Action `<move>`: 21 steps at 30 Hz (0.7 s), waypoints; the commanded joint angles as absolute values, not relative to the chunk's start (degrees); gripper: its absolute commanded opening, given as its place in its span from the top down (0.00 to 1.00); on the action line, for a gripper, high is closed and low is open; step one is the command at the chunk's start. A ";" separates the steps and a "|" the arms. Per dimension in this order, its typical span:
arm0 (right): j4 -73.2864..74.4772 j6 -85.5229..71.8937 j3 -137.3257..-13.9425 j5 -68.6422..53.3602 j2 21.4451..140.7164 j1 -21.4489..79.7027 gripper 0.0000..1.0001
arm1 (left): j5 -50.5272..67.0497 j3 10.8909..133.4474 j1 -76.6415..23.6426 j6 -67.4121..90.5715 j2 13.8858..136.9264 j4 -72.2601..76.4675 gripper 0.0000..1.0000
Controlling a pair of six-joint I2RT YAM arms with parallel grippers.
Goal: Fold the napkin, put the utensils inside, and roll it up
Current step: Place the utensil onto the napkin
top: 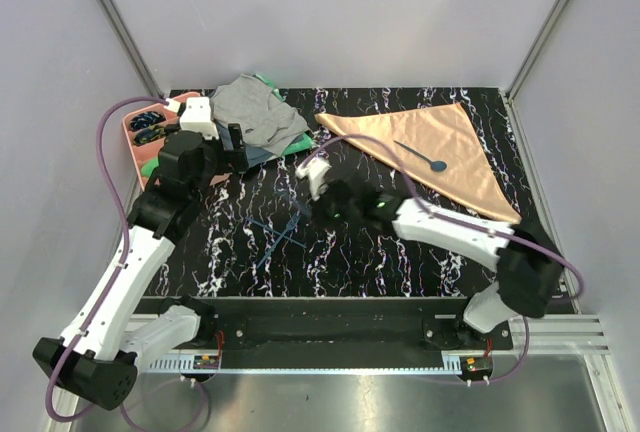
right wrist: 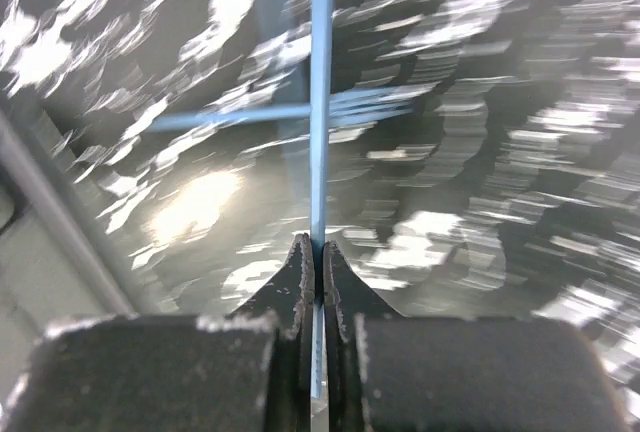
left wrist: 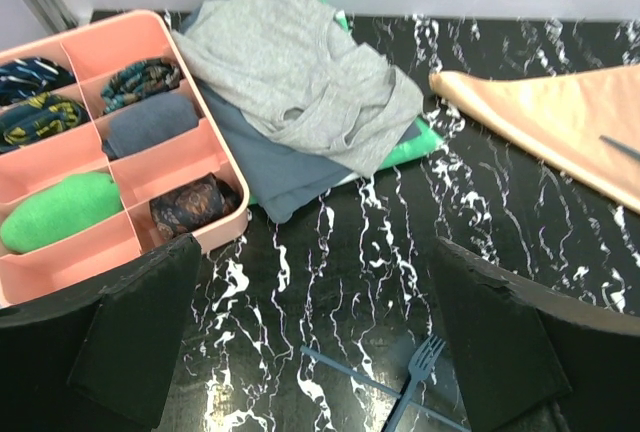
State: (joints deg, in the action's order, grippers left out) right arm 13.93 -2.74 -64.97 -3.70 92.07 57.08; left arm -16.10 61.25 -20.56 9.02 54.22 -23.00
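Right wrist view shows the right gripper (right wrist: 313, 247) clamping a blue utensil (right wrist: 320, 102) near mid-bench, left gripper (left wrist: 315, 287) spread wide; next, seemingly, carry it to the folded napkin (top: 440, 142) by the back-right corner.

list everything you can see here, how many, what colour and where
napkin: one, peach-orange, folded into a triangle, far right of the table
spoon: one, dark blue, lying on the napkin
crossed utensils: two, dark blue, mid-table; one is a fork
grey cloth: one, light grey, crumpled on top of a pile, far left of centre
slate cloth: one, blue-grey, under the grey cloth
green cloth: one, green, edge showing under the pile
tray: one, pink, compartmented, far left; holds small rolled items, dark patterned, grey-blue and green
table: one, black with white marbling
left claw: open, over the table near the tray
right claw: shut on another blue utensil
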 commanded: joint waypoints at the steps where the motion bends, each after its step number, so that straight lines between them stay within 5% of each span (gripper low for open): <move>1: 16.26 -0.27 -61.61 -0.79 82.46 46.95 1.00 | -15.38 61.26 -20.30 9.14 54.84 -20.48 0.01; 12: 17.75 13.80 -65.11 -10.87 84.72 15.33 1.00 | -16.00 60.73 -20.22 8.44 56.51 -20.13 0.01; 21: 20.56 24.25 -73.37 -13.35 101.06 7.48 1.00 | -14.06 60.91 -20.21 8.88 58.53 -20.39 0.01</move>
State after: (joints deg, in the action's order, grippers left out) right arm 18.15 16.91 -67.59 -10.24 96.79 9.15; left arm -15.20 61.25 -20.56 9.02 57.87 -22.96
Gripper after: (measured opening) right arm 0.018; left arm 0.987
